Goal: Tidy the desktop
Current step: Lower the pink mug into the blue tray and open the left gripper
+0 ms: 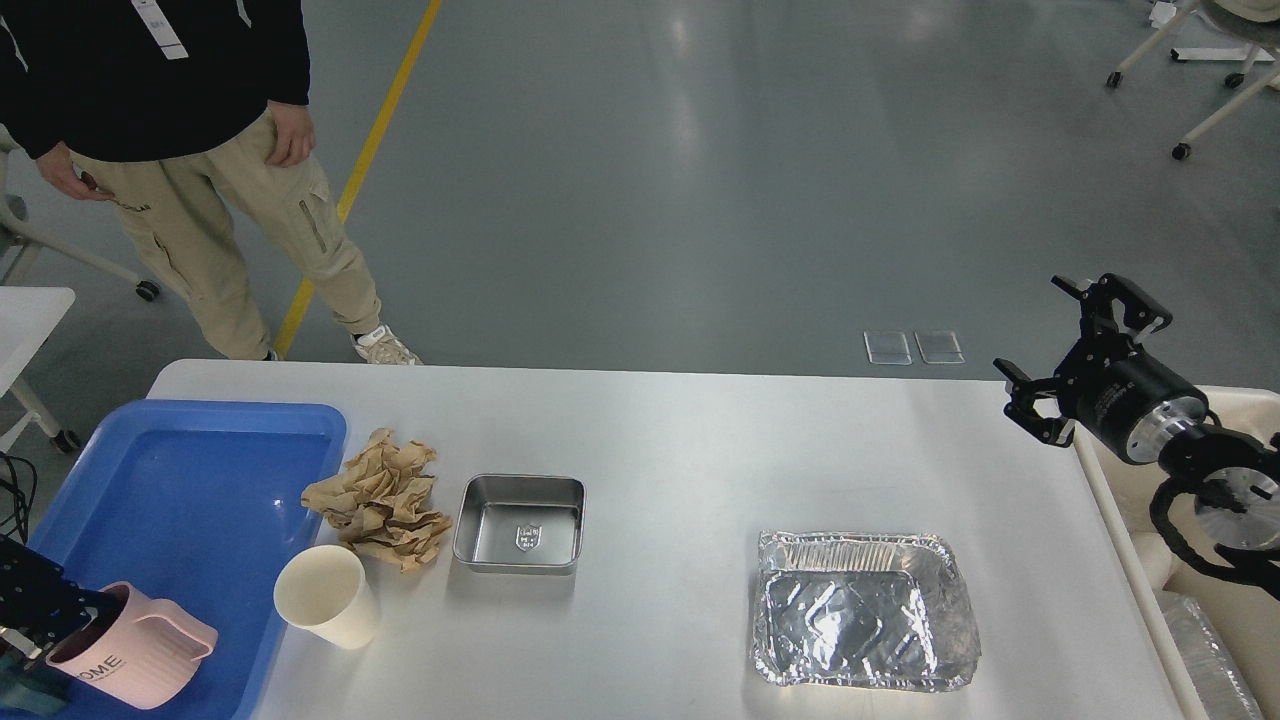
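Observation:
The white desktop carries a crumpled brown paper wad, a white paper cup, a small steel dish and a foil tray. At the bottom left my left gripper is shut on the rim of a pink mug, which rests low in the near corner of the blue tray. My right gripper hangs open and holds nothing above the desktop's far right corner.
A cream bin stands against the right edge of the desktop, under my right arm. A person stands beyond the far left corner. Wheeled furniture legs show at the top right.

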Available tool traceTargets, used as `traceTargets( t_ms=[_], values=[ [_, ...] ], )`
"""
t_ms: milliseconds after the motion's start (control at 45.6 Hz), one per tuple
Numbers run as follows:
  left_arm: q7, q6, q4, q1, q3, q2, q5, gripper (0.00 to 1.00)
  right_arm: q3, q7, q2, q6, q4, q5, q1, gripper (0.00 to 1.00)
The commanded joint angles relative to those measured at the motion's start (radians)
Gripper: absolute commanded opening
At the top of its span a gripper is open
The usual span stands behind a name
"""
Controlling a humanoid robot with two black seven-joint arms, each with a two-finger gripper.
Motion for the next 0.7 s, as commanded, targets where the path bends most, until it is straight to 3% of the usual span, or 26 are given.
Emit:
traceTargets(
  t_ms=[0, 88, 175, 307, 438, 504, 592, 679],
  values=[
    [0.000, 0.003, 0.018, 0.001, 0.000, -0.036, -0.002, 0.10, 0.000, 0.000, -0.001, 0.000, 0.000, 0.000, -0.001, 1.00],
    [0.000, 0.003, 0.018, 0.001, -0.001, -0.053, -0.025, 0.15, 0.000, 0.000, -0.001, 0.000, 0.000, 0.000, -0.001, 1.00],
    [0.000, 0.003, 0.018, 0.001, 0.000, -0.055, -0.076, 0.34, 0.000, 0.000, -0.001, 0.000, 0.000, 0.000, -0.001, 1.00],
    [-0.001, -0.008, 0.018, 0.001, -0.003, -0.053, -0.117, 0.49, 0.000, 0.000, 0.002, 0.000, -0.002, -0.002, -0.001, 1.00],
    [-0.001, -0.008, 0.017, -0.001, -0.003, -0.052, -0.162, 0.78, 0.000, 0.000, 0.005, 0.000, -0.002, -0.002, -0.001, 1.00],
    [0.000, -0.009, 0.015, -0.001, -0.003, -0.050, -0.195, 0.85, 0.000, 0.000, 0.004, 0.000, -0.002, -0.002, -0.001, 1.00],
    [0.020, -0.014, 0.014, -0.002, -0.012, -0.044, -0.249, 0.89, 0.000, 0.000, 0.004, 0.000, -0.002, -0.002, -0.001, 1.00],
    [0.090, -0.020, 0.008, -0.016, -0.021, -0.041, -0.364, 0.93, 0.000, 0.000, 0.001, -0.002, -0.002, -0.002, -0.001, 1.00]
  ],
)
